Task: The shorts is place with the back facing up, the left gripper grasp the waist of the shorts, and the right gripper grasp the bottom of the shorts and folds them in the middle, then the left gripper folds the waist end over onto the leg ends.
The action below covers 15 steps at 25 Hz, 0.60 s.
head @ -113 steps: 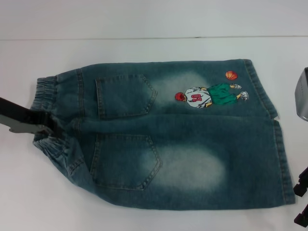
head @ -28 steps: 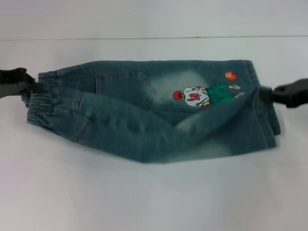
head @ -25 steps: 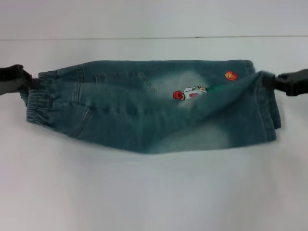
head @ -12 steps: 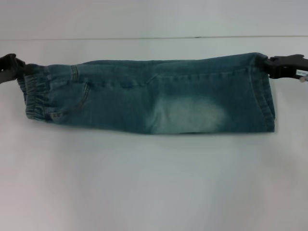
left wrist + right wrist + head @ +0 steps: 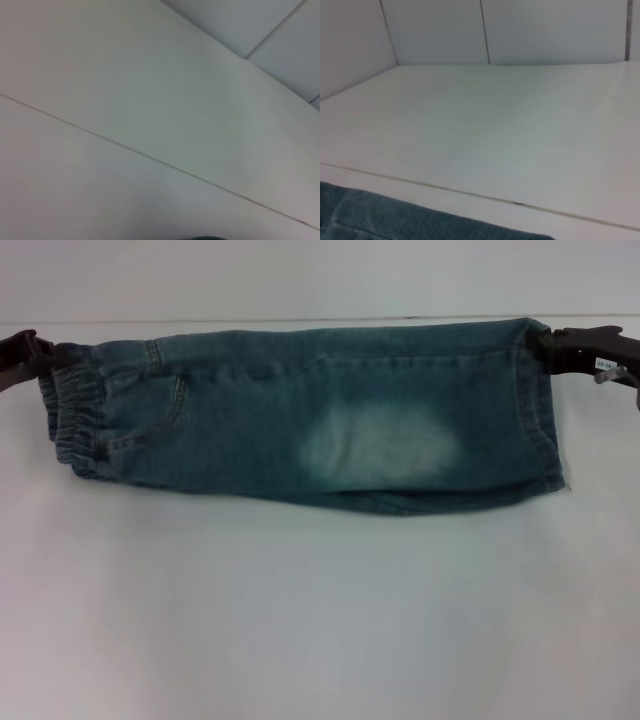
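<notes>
Now the left gripper (image 5: 45, 352) and right gripper (image 5: 553, 344) have jaws clamped on the folded shorts (image 5: 310, 415).

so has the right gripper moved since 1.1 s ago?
Yes. In the head view the right gripper has gone away from the robot, toward the table seam line, carrying the hem corner of the shorts with it.

The shorts (image 5: 320, 415) lie folded in half lengthwise on the white table (image 5: 320, 620), stretched between both grippers. The left gripper (image 5: 40, 350) pinches the gathered waist corner, and the right gripper (image 5: 552, 345) pinches the hemmed leg corner.
</notes>
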Tool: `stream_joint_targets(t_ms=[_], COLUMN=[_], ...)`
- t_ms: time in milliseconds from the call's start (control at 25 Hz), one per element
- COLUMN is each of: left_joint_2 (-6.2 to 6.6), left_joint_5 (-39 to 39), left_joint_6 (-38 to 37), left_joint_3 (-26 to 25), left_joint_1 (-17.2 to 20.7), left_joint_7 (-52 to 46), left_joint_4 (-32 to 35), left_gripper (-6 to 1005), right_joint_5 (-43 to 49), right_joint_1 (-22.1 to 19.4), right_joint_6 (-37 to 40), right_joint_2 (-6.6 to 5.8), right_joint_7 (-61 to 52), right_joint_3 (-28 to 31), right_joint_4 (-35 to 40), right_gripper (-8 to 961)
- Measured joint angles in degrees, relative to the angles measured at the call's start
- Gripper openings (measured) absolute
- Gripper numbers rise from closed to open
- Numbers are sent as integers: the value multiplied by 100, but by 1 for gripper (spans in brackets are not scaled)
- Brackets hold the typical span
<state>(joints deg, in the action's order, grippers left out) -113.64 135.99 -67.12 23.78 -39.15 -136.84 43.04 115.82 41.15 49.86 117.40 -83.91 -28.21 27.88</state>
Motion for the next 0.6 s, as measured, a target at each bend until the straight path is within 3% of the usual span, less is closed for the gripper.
stream_joint_targets(t_ms=[360,400,600], left_joint_2=[-167,-245,-278], left_joint_5=[-261,-287,-283], left_joint_6=[547,714,823], left_joint_3=[6,10,309], left_joint_1=[-3,-17,-56], left_joint_7=[606,805,905], left_joint_4=[-305,-328,-348], left_gripper=[86,86,87], right_joint_5=[-25,-28,-121], right_joint_1=[158,172,216], right_joint_6=[-627,-694,-903], right_joint_2=[178,191,202], right_joint_7=[373,404,445], right_joint_3=[-29,-31,-40], right_joint_4=[-298,-341,-485], right_gripper=[28,29,32])
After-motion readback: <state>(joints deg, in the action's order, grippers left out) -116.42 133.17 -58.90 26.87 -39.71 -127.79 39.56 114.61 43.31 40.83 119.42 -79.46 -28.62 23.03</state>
